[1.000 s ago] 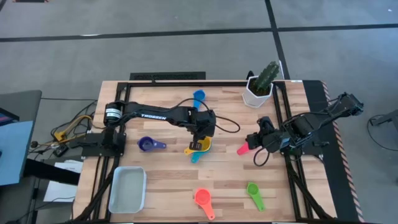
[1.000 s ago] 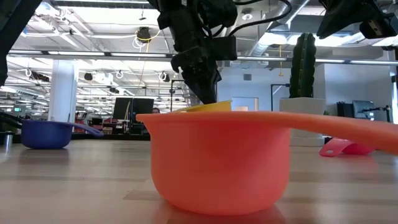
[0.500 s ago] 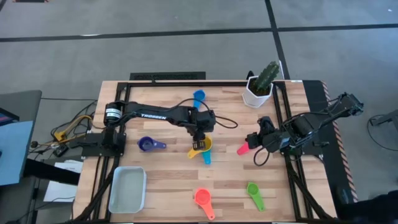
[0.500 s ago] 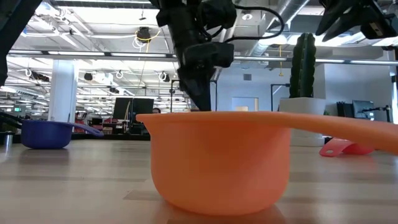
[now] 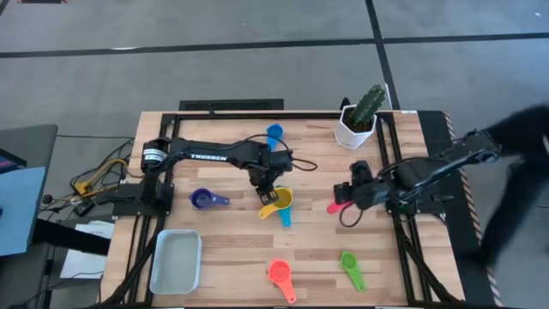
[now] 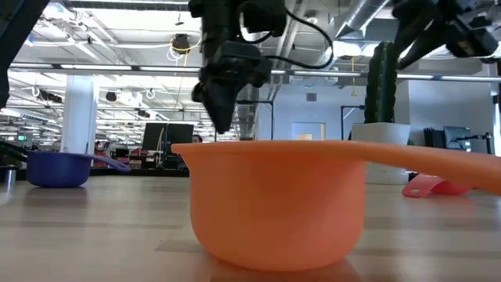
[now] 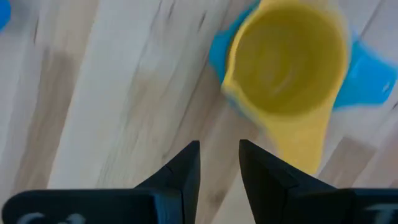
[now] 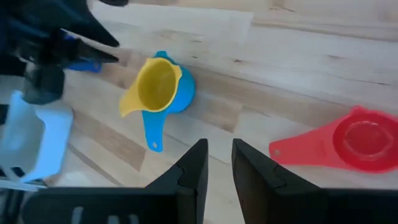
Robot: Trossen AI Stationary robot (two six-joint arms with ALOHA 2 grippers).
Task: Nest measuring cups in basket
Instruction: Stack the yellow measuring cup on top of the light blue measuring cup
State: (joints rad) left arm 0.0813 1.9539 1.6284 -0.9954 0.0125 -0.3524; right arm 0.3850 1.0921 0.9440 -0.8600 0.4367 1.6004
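The yellow cup (image 5: 280, 201) sits upright inside the teal cup (image 5: 284, 216) at mid-table, also seen as the yellow cup (image 7: 286, 56) in the teal cup (image 7: 217, 50). My left gripper (image 5: 264, 182) (image 7: 219, 168) hovers just left of and beyond them, open by a narrow gap and holding nothing. My right gripper (image 5: 341, 196) (image 8: 220, 165) hangs by the pink cup (image 5: 334, 206) (image 8: 357, 140), open by a narrow gap, touching nothing. The blue cup (image 5: 274, 132), purple cup (image 5: 202, 199), red-orange cup (image 5: 279, 274) and green cup (image 5: 348, 260) lie apart on the wood. The basket (image 5: 176, 261) stands at the near left.
A white pot with a cactus (image 5: 356, 127) stands at the far right of the table. The red-orange cup (image 6: 274, 204) fills the low view's foreground. A dark blurred figure (image 5: 515, 172) passes beyond the table's right edge. Bare wood lies between the nested cups and the basket.
My left gripper has set the yellow cup down into the teal cup, let go of it, then risen and drawn back toward the table's left and far side. The yellow cup now rests in the teal one. My right gripper has hardly moved.
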